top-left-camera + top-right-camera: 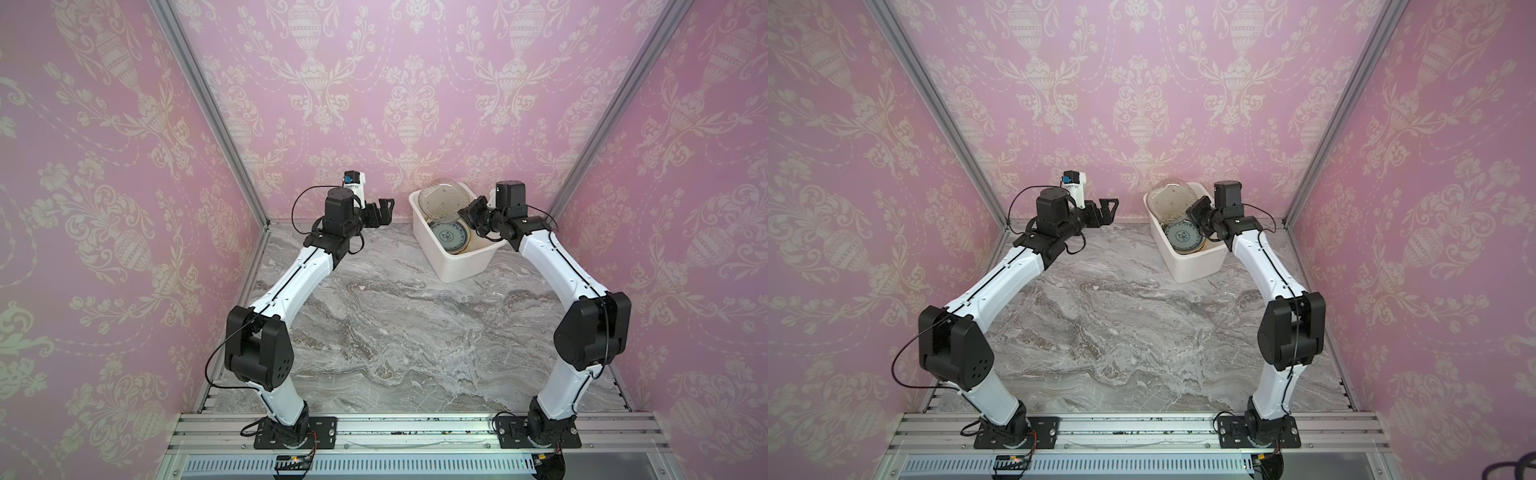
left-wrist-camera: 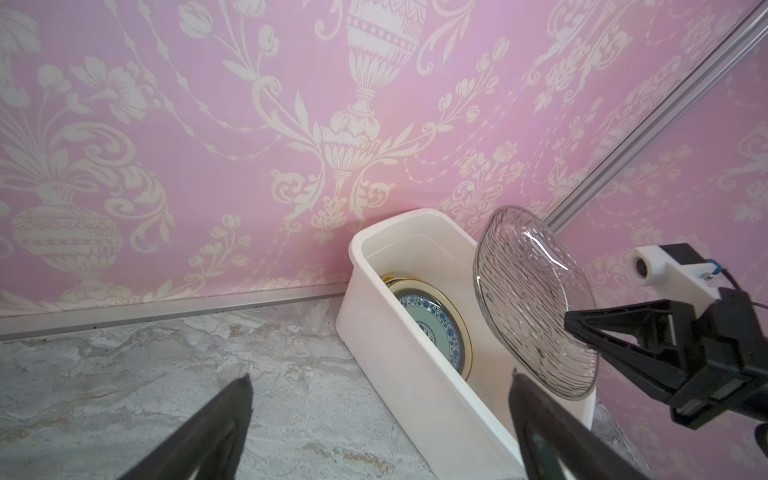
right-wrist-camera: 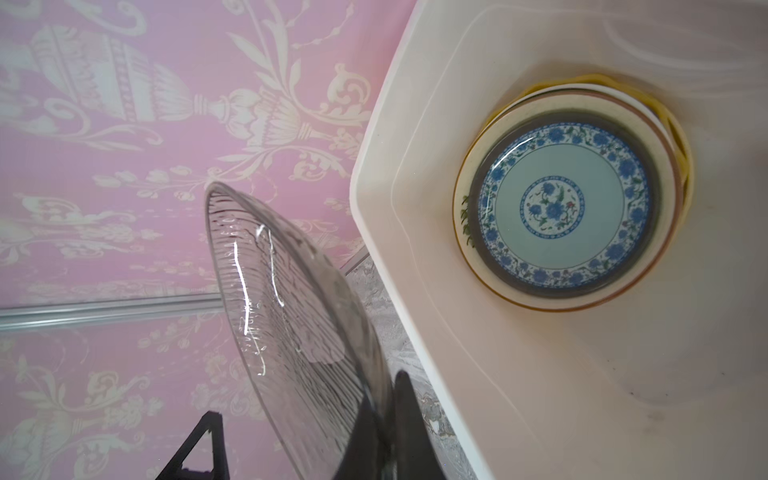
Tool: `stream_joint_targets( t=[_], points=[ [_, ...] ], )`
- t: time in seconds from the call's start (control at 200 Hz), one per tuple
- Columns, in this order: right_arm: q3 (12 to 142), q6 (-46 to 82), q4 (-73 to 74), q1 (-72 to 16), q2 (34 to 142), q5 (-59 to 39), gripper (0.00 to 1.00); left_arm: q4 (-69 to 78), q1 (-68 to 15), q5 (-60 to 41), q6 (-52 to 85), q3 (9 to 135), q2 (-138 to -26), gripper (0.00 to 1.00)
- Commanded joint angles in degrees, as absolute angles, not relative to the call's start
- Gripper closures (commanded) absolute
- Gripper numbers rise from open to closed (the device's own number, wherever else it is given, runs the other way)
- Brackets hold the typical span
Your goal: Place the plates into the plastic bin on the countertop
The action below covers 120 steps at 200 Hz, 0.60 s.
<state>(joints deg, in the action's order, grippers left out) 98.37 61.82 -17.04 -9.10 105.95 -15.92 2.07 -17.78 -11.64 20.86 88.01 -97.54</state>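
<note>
Left gripper point(image 1: 384, 210) jaws wide, empty, arm reaching forward. Right gripper point(image 1: 464, 212) clamped on clear glass plate point(image 1: 438, 203) rim, wrist turned inward.

**Robot test cell dressed as a domestic interior.** Three walls were formed by flat panels of pink urn-and-garland wallpaper point(image 1: 374, 104), joined by bare aluminium profiles point(image 1: 212, 112). A marble-patterned countertop point(image 1: 395, 332) was laid as the working surface. Two robot arms point(image 1: 291, 282) were bolted through black base plates point(image 1: 324, 432) onto an aluminium rail point(image 1: 415, 432), beside a slotted cable duct point(image 1: 415, 463). Household ware was supplied: a white plastic bin point(image 1: 465, 266) holding stacked plates point(image 1: 451, 236), and a clear glass plate point(image 1: 440, 203) above it.
</note>
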Motion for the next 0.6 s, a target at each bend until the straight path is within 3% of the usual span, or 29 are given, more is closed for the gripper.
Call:
stream_joint_targets(
  t=[0.0,0.595],
  points=[
    [101.37,66.27,-15.55,-8.49,109.97,-12.72,1.0,5.49,-17.65,-12.87,19.03,89.8,-99.22,0.01],
    [118.83,61.37,-30.9,-6.94,127.46,-7.75,1.0,-1.25,-17.37,-15.07,18.11,99.91,-107.39,0.01]
  ],
)
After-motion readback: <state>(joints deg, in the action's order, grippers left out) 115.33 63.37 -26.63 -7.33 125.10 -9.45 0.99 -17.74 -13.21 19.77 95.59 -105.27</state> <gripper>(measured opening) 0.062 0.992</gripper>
